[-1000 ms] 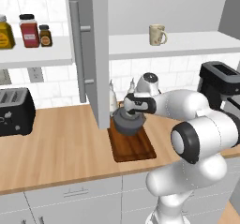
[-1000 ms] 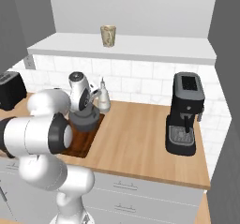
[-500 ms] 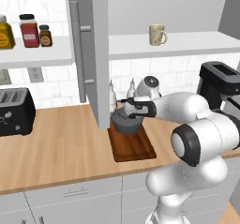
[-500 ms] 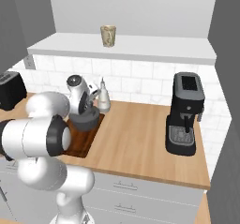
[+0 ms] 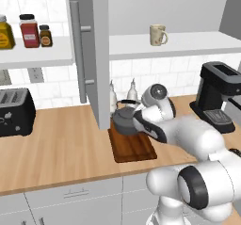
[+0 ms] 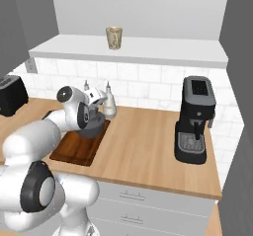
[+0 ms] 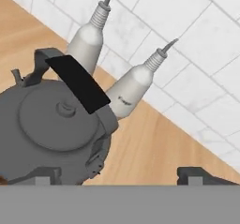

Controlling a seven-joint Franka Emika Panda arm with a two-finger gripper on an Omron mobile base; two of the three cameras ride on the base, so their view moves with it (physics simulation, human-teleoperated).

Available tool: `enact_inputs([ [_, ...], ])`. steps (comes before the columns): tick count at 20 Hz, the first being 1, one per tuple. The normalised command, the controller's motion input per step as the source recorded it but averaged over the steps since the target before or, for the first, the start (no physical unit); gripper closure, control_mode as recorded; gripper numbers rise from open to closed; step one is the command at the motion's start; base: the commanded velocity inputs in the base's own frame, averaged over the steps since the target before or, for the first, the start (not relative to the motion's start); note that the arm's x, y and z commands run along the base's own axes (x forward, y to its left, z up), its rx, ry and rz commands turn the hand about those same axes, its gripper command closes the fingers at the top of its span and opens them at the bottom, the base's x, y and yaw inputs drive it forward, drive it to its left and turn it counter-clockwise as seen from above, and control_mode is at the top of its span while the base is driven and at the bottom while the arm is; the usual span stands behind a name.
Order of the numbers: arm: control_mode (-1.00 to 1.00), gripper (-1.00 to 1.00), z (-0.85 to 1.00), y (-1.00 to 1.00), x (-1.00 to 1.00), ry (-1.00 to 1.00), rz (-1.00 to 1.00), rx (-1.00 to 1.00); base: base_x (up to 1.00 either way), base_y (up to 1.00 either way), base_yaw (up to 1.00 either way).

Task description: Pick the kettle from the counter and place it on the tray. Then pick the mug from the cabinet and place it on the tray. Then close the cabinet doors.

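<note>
Two fingertips spread, gripper point(image 7: 119, 176) released; kettle point(image 7: 56, 131) off-centre beside one tip.

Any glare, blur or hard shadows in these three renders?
Left base view: flat even light, no glare, kettle reads sharp on the tray. Right base view: same soft light, faint shading under the coffee machine. Hand view: kettle and bottles very close, edges slightly soft, no highlights.

Kettle point(image 5: 125, 121) on tray point(image 5: 136, 149); mug point(image 5: 157, 35) in cabinet point(image 5: 188, 43) above.
</note>
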Motion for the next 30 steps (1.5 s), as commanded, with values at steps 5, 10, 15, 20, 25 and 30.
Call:
enact_inputs([
  [5,-1.0,-1.0,1.0,-0.33,-0.52,0.02,-0.21,0.05,0.0,0.0,0.0],
  [10,-1.0,-1.0,0.92,-0.32,-0.6,0.1,-0.1,0.12,0.0,0.0,0.0],
  [15,-1.0,-1.0,0.06,-0.07,-0.02,0.04,0.0,0.0,0.0,0.0,0.0],
  [20,-1.0,-1.0,0.0,0.0,0.0,0.0,0.0,0.0,0.0,0.0,0.0],
  [25,-1.0,-1.0,0.12,-0.01,0.0,-0.01,0.0,0.08,0.0,0.0,0.0],
  [30,-1.0,-1.0,0.76,-0.26,-0.05,-0.02,0.0,0.16,0.0,0.0,0.0],
])
